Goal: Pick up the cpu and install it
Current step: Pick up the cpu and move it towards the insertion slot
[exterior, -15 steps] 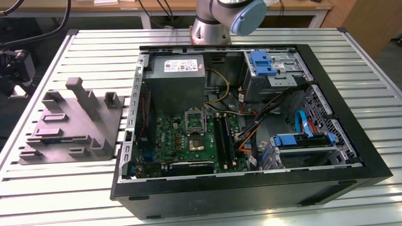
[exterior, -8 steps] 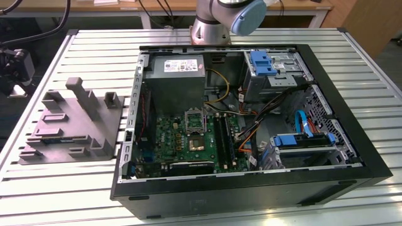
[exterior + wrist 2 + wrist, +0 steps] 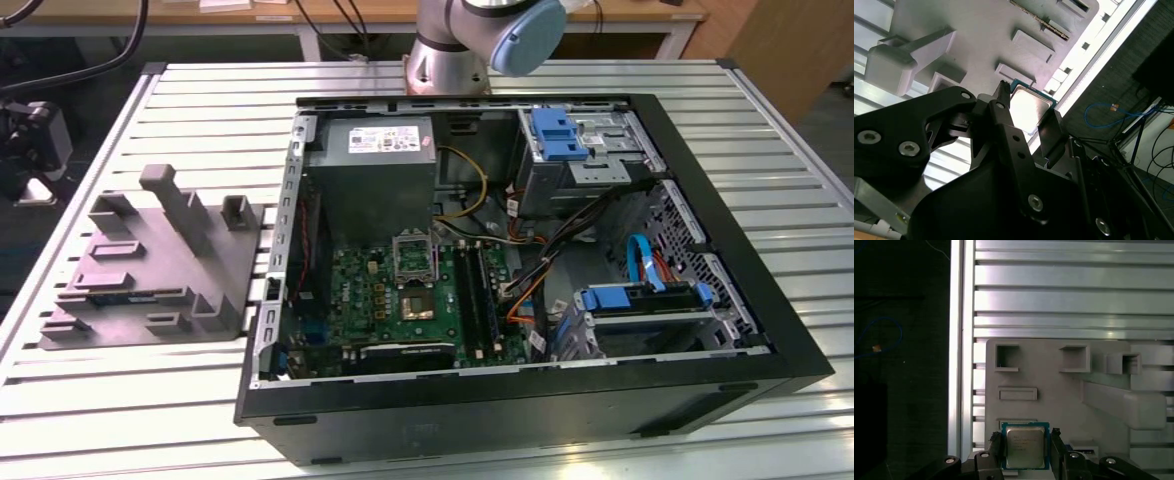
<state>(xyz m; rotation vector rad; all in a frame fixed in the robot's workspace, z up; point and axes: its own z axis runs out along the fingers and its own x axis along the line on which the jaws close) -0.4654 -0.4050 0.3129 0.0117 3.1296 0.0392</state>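
Silvery metal top marks the cpu [image 3: 1025, 446], clamped between the fingers [image 3: 997, 450] of your gripper [image 3: 1026, 440] and lifted clear of the grey fixture [image 3: 1054, 390] below it. The pick looks done. Seating it calls for a level, square approach to the socket [image 3: 418, 300].

cpu [image 3: 1025, 447]: smooth silvery metal top, satin sheen, thin green rim. hand [image 3: 1026, 436]: matt black, bright metal screws [image 3: 1072, 456]. fixture [image 3: 1054, 400]: matt grey plastic. table [image 3: 1074, 290]: ribbed bare aluminium, glossy. computer case [image 3: 534, 400]: matt black shell.
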